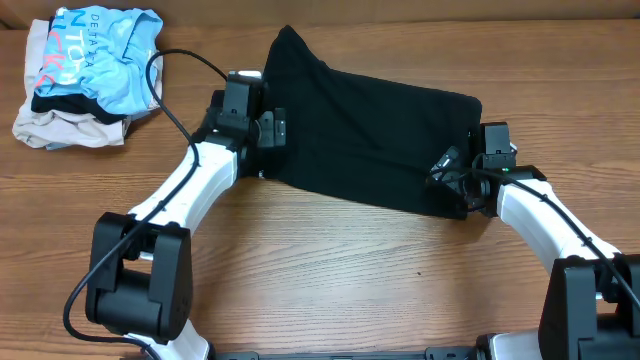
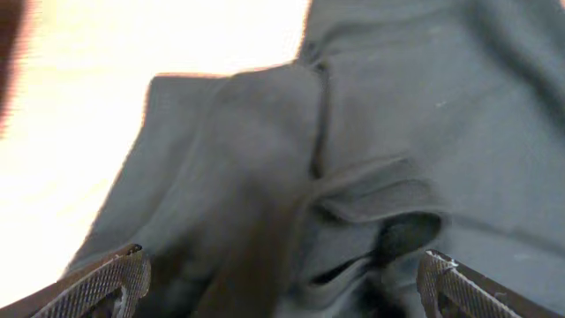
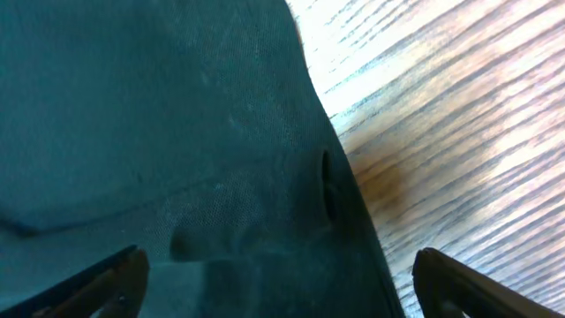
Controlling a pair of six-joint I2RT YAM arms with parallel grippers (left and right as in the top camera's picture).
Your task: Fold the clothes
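Nearest you, both arms reach away across the wooden table [image 1: 330,280]; the left gripper [image 2: 282,278] stands wide, its fingertips in the bottom corners of its wrist view, with black cloth bunched and creased between them and nothing clamped; the right gripper [image 3: 278,278] is spread just as wide over the cloth, with the garment's edge and wood grain to one side. Beyond them you see the black T-shirt [image 1: 370,140] lying on the middle of the table as a broad band; its long axis runs slantwise, from far left to near right; the left gripper sits at its left end and the right gripper at its right end; one pointed corner of cloth sticks out toward the far edge at the left end. Farthest off, in the far left corner, a light blue shirt [image 1: 110,45] rests on a beige garment [image 1: 55,128], well apart from the T-shirt.
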